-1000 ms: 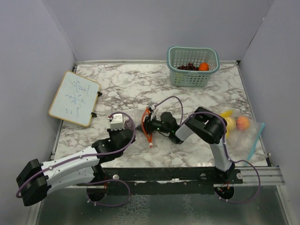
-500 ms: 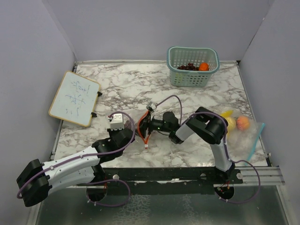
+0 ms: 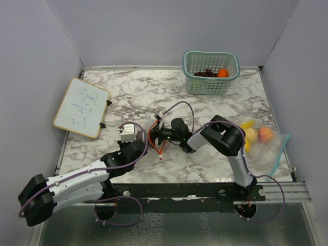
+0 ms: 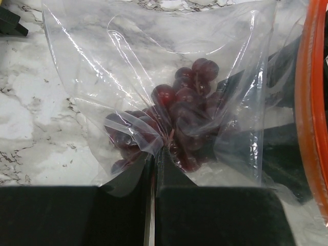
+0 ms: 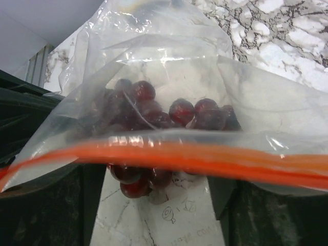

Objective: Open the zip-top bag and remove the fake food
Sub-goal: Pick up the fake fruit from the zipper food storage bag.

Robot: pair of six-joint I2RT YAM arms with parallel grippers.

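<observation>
We note left pincer [image 4: 155,163] pinching bag [image 4: 97,56] film; right pincer [image 5: 160,205] wide, zip [image 5: 205,161] crossing it; grapes [image 4: 182,115] blurred behind plastic.

1. Centre's jammed: left arm [image 3: 77,183] and right arm [image 3: 225,139] meet over the zip-top bag [image 3: 155,137].
2. Open marble on the table [image 3: 148,89] between whiteboard [image 3: 82,107] and basket [image 3: 211,88].
3. Right edge blocked — fruit [image 3: 257,135] in a second bag [image 3: 275,154].

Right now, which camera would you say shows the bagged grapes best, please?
The left wrist view: the grapes lie central inside the clear bag. The right wrist view has the orange zip strip crossing them; the top view hardly shows them.
</observation>
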